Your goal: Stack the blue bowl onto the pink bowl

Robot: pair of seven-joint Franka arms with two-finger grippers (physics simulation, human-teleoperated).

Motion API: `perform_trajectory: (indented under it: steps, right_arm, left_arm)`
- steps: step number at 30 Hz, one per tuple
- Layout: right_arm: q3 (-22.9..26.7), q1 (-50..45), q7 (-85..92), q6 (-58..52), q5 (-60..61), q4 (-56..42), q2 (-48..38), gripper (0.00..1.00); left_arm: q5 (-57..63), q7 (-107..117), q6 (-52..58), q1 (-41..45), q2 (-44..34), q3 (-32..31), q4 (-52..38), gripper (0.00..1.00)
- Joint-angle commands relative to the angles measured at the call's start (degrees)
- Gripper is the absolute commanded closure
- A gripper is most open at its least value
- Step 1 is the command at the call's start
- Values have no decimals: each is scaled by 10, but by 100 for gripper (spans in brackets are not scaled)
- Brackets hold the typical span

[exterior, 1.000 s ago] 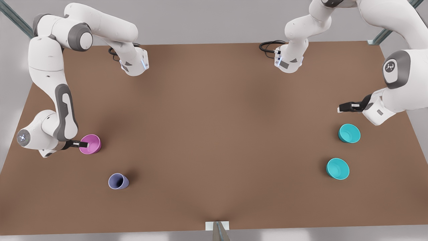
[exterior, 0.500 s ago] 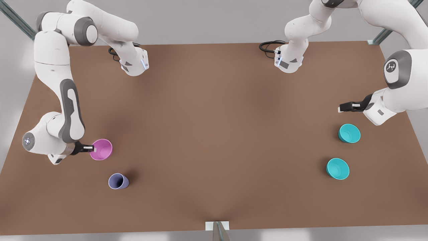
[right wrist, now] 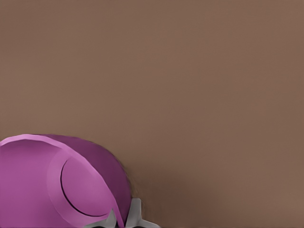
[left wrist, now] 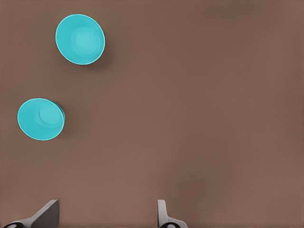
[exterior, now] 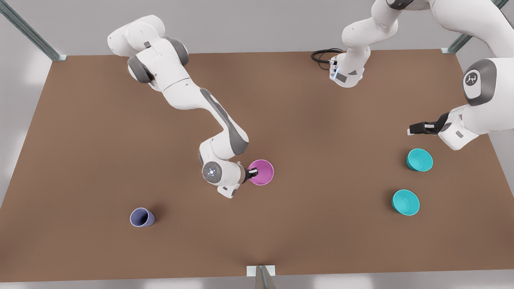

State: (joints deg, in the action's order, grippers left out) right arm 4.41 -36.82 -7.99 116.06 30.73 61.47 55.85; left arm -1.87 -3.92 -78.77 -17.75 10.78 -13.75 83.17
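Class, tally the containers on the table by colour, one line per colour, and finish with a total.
Teal bowls: 2
Pink bowl: 1, gripped at its rim by the right hand
Lavender-blue cup: 1
Total: 4

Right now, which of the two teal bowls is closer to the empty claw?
The teal bowl higher up in the front view. It sits just below the open left claw, while the other teal bowl lies farther down the table.

Smooth plastic-looking pink bowl (exterior: 262,171) and teal bowls (exterior: 405,202) sit on a matt brown table (exterior: 281,224).
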Motion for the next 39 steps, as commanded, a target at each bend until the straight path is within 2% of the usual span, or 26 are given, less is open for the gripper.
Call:
perform_trajectory:
  steps: [1,5,6,7,8,11,16,17,18,20,22,23,25,28,33,39]
  right_arm:
    - [2,-12,-541,71,3,-16,22,79]
    - [2,-12,-538,78,-1,-16,35,79]
    - [2,-12,-536,84,-1,-16,38,63]
    - [2,-12,-537,90,-1,-16,41,14]
    - [2,-13,-537,93,-1,-15,41,0]
    - [3,-13,-539,88,0,-15,31,0]
    - [14,75,-497,-104,-5,-11,-89,0]
    - [22,119,-430,-189,-22,-12,-111,0]
    - [24,169,-295,-259,-91,-13,-115,0]
    - [26,233,-31,-328,-275,-19,-116,0]
    - [63,242,128,-390,-306,-23,-219,0]
    - [61,250,138,-397,-304,-9,-266,0]
    - [60,251,141,-404,-307,86,-391,0]
    - [54,265,140,-396,-305,153,-457,0]
    - [36,274,133,-388,-306,172,-463,0]
    - [35,274,133,-389,-306,172,-463,0]
  left_arm:
    - [0,-1,0,0,-1,0,0,0]
    - [0,0,0,0,-1,0,0,0]
    - [1,0,0,0,-1,0,0,0]
    - [1,0,0,0,-1,0,0,0]
    - [1,0,0,0,-1,0,0,0]
    - [1,0,0,0,-1,0,0,0]
    - [0,-2,0,0,4,0,0,0]
    - [-2,-2,0,-3,27,0,1,0]
    - [-4,-3,-13,-10,56,0,1,0]
    - [-2,-22,-88,-25,102,1,-1,0]
    - [2,-117,-171,-47,162,2,-10,0]
    - [2,-123,-174,-52,201,6,-42,0]
    - [4,-141,-210,-55,303,15,-140,0]
    - [1,-204,-339,-54,360,47,-147,0]
    - [-31,-207,-393,-58,405,47,-148,0]
    - [-31,-207,-401,-59,413,46,-145,0]
